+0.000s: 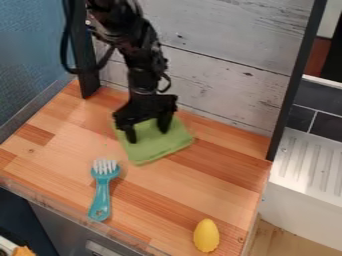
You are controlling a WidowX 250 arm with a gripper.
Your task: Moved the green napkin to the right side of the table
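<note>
The green napkin [159, 148] lies flat near the back of the wooden table [200, 187], a little left of its middle. Over the napkin's back part hangs the black gripper [148, 137], pointing down. Its two fingers are spread apart, with green cloth visible between and below them. The gripper covers part of the napkin's back left edge. Whether the fingertips touch the cloth, I cannot tell.
A teal brush [101, 195] with white bristles lies at the front left of the table. A yellow egg-shaped object [206, 235] is near the front right corner. Behind stands a whitewashed wooden wall [220, 75], with a black post at each side.
</note>
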